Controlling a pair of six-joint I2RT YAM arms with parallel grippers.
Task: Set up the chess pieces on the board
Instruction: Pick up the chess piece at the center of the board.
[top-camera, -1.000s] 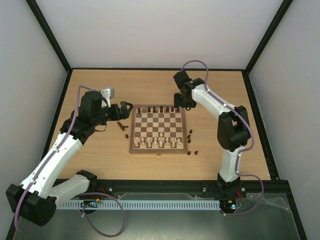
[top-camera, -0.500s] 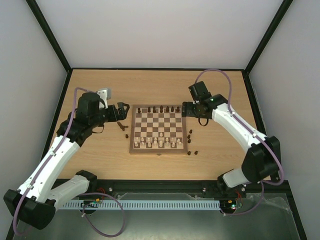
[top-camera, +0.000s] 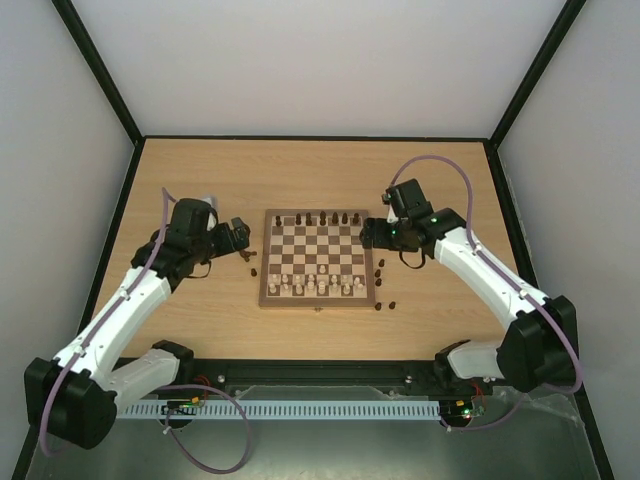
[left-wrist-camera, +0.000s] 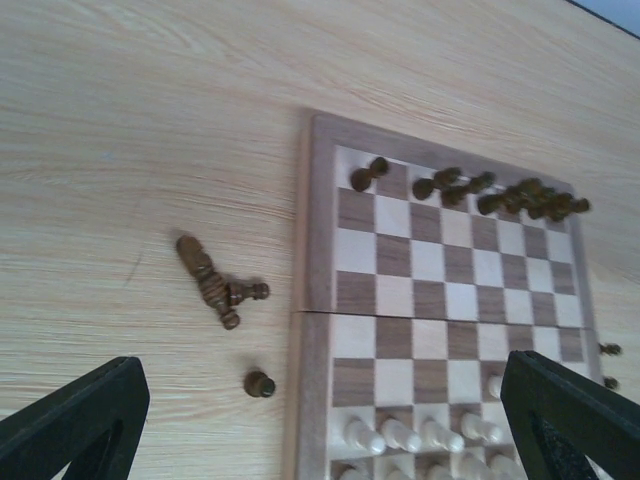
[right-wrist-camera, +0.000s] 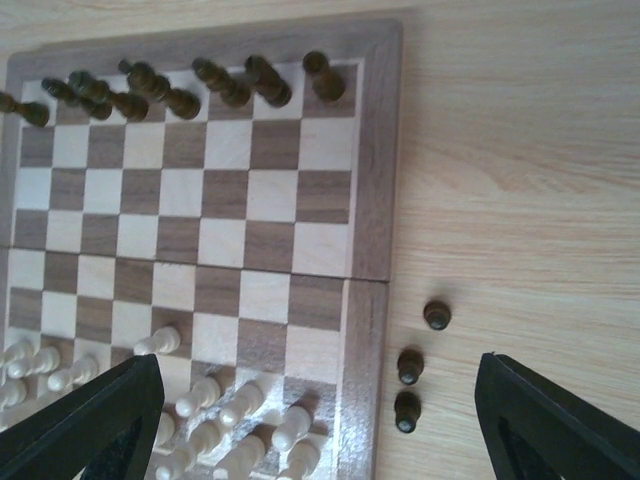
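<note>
Table: one light wooden table (top-camera: 300, 170), black-framed, carrying everything else.
Arms: two, white with black joints. Left arm (top-camera: 120, 310) and right arm (top-camera: 480, 270), one reaching in at each side of the board.
Board: one square wooden chessboard (top-camera: 318, 258) with dark brown and cream checks and a brown border. Flat at mid-table, between the two grippers. Edges square to the table, fold seam running left to right.
Left gripper: left gripper (left-wrist-camera: 322, 360) off the board's left edge, black fingers (left-wrist-camera: 80, 420) spread wide, nothing between them.
Right gripper: right gripper (right-wrist-camera: 318, 360) by the board's right border, fingers (right-wrist-camera: 560, 420) likewise wide apart, gripping nothing.
Dark pieces, on board: tiny dark brown wooden chessmen (right-wrist-camera: 265, 80) standing along the far row, closer together toward the right end. Too crowded for a sure count.
Dark pieces, left of board: three. One long lying piece (left-wrist-camera: 205, 280), axis slanting from far-left to near-right. One short lying piece (left-wrist-camera: 248, 292) touching it, pointing toward the board. One upright piece (left-wrist-camera: 260, 383) nearer the arm bases, just beside the border.
Dark pieces, right of board: five. Three (right-wrist-camera: 436, 315) in a short far-to-near line just beside the border, two (top-camera: 385, 305) side by side off the near-right corner.
Cream pieces: pale cream chessmen (top-camera: 320, 288) filling the near rows, one (top-camera: 322, 270) stepped forward. Number unclear.
</note>
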